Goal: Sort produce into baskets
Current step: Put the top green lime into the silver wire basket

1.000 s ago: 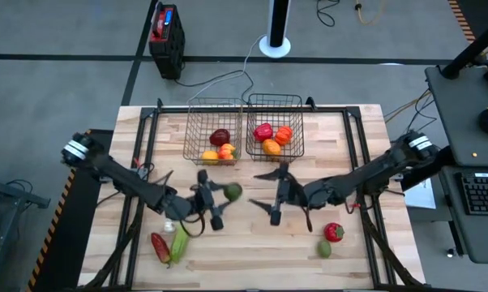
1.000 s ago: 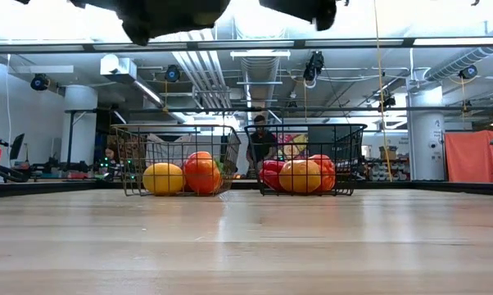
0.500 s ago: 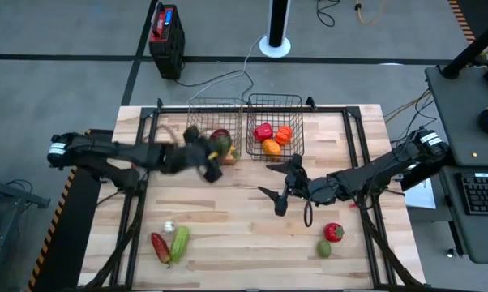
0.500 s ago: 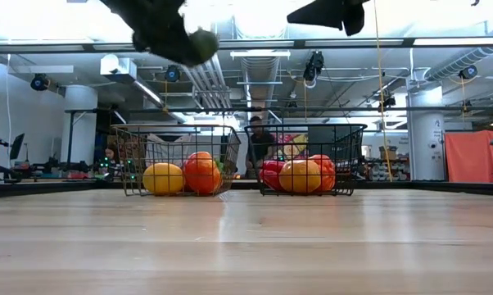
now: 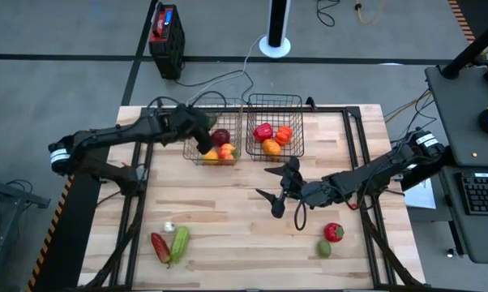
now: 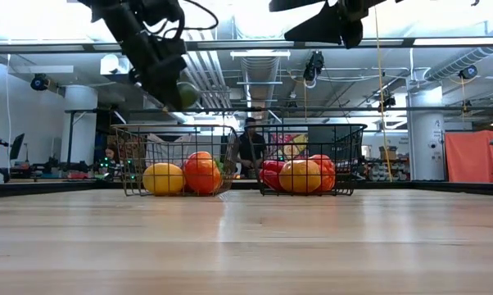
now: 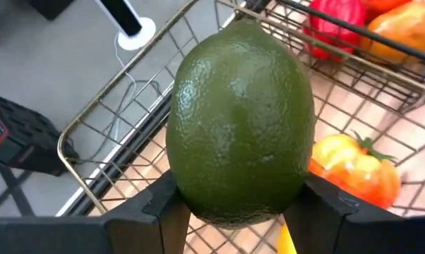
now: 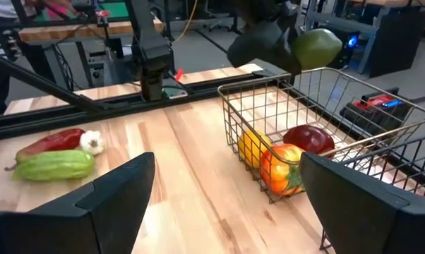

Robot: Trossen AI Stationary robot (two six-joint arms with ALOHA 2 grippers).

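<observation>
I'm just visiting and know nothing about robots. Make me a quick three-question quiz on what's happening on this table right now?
1. True or false: the left gripper holds a green fruit above the left basket.
2. Which of these lies in the right basket? A) a garlic bulb B) a red pepper C) a long green vegetable
3. Fill in: the right gripper hangs over the table with its fingers ____.

Key
1. True. The left wrist view shows the fruit clamped between the fingers, with the basket below.
2. B. The red pepper is there; the garlic bulb and long green vegetable lie on the table.
3. Open, holding nothing.
</observation>
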